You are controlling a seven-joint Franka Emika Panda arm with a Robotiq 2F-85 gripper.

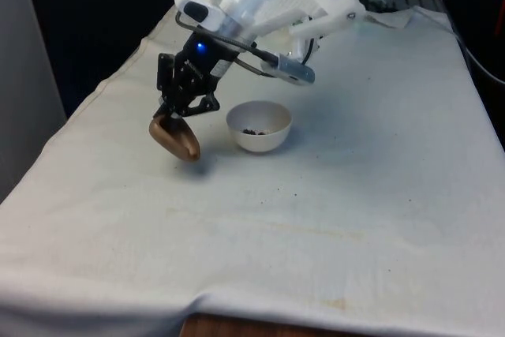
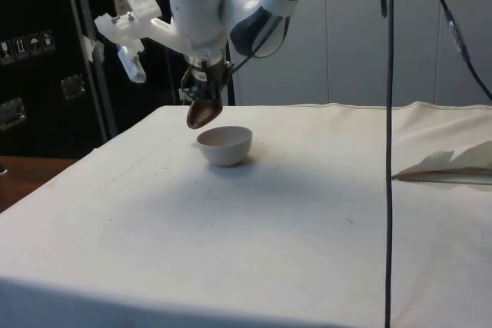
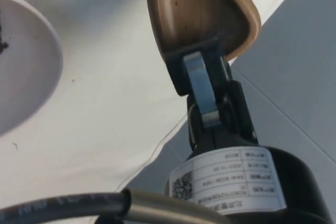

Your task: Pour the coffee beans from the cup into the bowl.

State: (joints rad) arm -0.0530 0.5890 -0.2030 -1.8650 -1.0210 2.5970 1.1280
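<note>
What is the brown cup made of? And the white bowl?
The cup looks like wood: matte brown, with faint grain streaks inside in the wrist view. The bowl looks like glazed ceramic, though smooth white plastic is possible.

The table (image 1: 331,219) is covered by a white cloth (image 2: 254,220), faintly stained near its front edge. A black cable (image 2: 389,151) is hung before it.

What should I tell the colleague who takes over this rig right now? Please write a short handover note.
Gripper: shut on the rim of the brown cup, held tilted above the cloth, beside the bowl on the front view's left.
White bowl: on the table, a few coffee beans inside.
Done: beans appear poured; the cup looks empty in the wrist view.
Left: probably set the cup down and release.
</note>
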